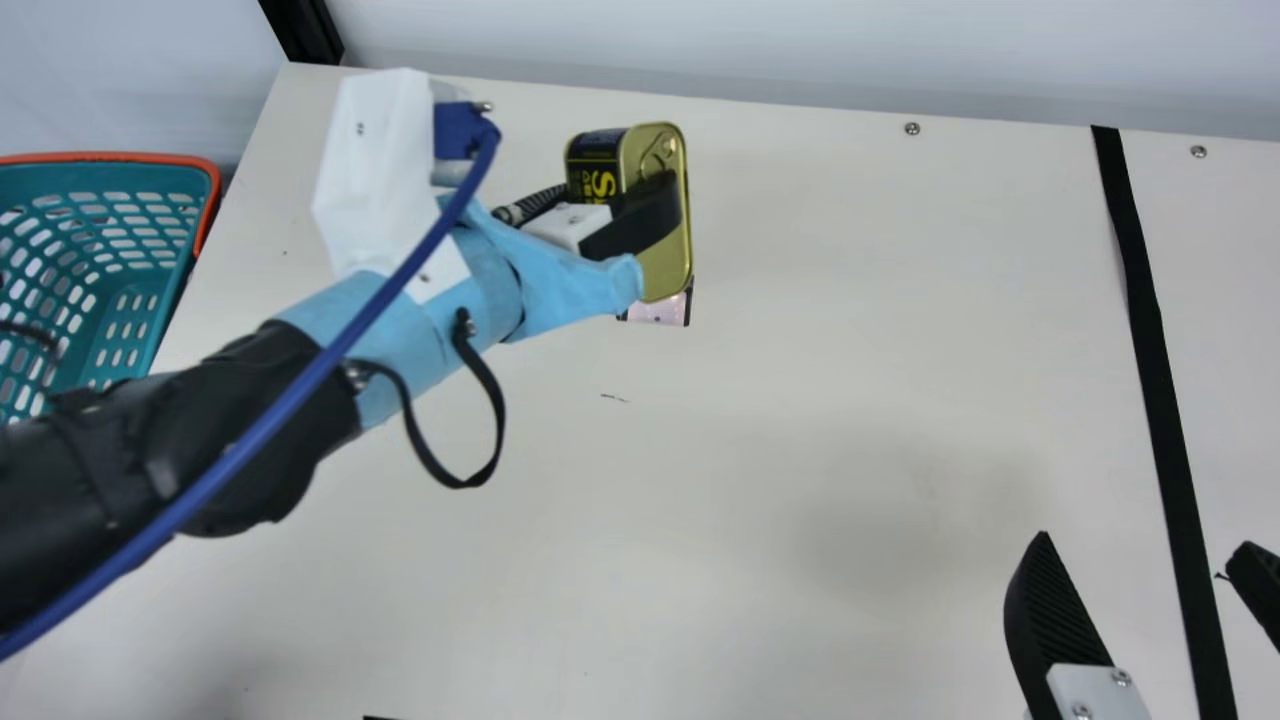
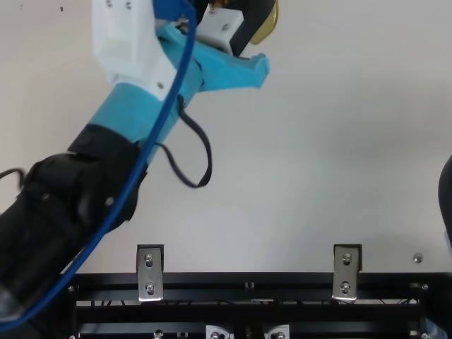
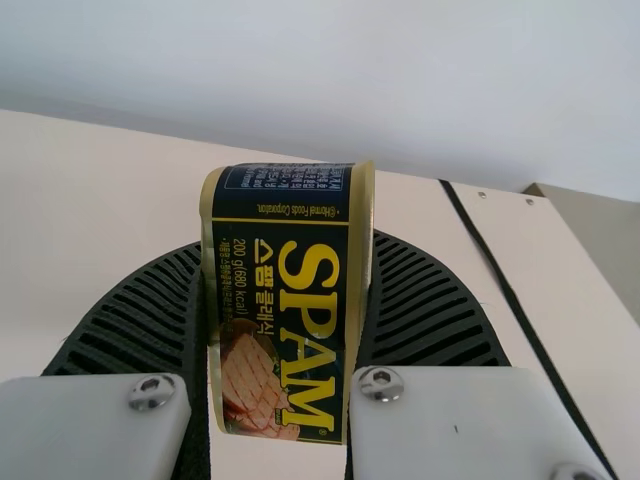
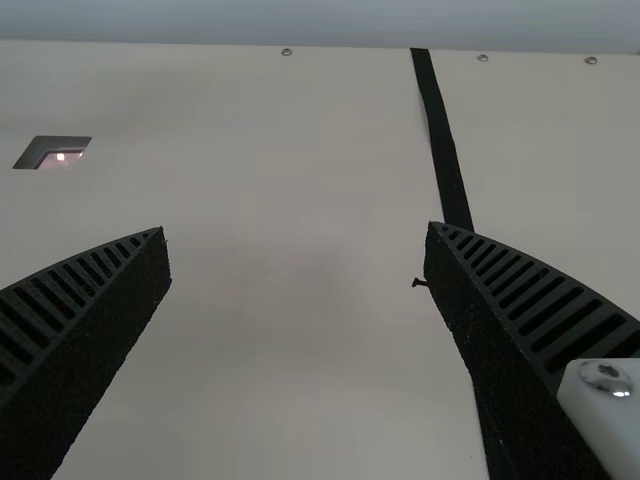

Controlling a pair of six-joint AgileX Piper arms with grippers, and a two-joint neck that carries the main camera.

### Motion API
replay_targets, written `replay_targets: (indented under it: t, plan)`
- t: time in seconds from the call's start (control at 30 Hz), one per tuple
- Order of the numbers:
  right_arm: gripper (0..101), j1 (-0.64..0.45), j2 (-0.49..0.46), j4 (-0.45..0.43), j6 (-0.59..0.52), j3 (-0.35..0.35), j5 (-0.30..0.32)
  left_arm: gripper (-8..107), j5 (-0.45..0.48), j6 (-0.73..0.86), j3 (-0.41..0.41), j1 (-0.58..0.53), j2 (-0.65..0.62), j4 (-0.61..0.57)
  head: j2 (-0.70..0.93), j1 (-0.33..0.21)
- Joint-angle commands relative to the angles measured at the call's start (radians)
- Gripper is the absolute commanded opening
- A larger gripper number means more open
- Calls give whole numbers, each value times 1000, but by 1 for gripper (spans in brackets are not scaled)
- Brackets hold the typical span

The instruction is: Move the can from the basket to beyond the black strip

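"What are you worrying about?"

"The can (image 1: 668, 265). The left fingers (image 3: 430, 300) are pinching it by lid and base, and it is seemingly hanging above the tabletop (image 1: 800, 400), nearer the basket (image 1: 120, 180) than the black strip (image 1: 1155, 360). Smooth metal could be letting it slip or twist."

"And once it is reaching the other side?"

"It is lying on its narrow side in that hold, lid facing the strip, so an early or high release could be sending it toppling, perhaps short of the line."

"Are the right fingers (image 4: 540, 310) holding anything?"

"No, they are standing wide apart, empty, near the strip. They could be getting in the way if the can is crossing too close to them. The blue cable (image 1: 150, 540) could be catching too, if it is dragging."

"What is the surface showing?"

"Cream, with small screws (image 1: 912, 128) dotting the far edge and a pinkish patch (image 1: 658, 310) peeking out below the can. A pale wall (image 1: 800, 50) is running behind, and a dark post (image 1: 303, 30) is standing by the far corner."
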Motion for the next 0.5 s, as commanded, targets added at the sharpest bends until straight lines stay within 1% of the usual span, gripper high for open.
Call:
replay_targets:
  t: [0.0, 0.27, 0.3, 0.4, 0.47]
  plan:
    - [101, 0, 0, 0, 0, 0, 0, 10, -40, -68, -2, 0, 41, 107, -1, -23]
    - [101, 0, 0, 0, 0, 0, 0, 10, -182, -214, -2, 32, 178, 346, -7, -33]
    - [101, 0, 0, 0, 0, 0, 0, 10, -146, -183, -2, 28, 150, 265, -7, -33]
    - [101, 0, 0, 0, 0, 0, 0, 10, -178, -214, -2, 30, 180, 327, -10, -36]
    - [101, 0, 0, 0, 0, 0, 0, 10, -182, -214, -2, 30, 180, 346, -11, -37]
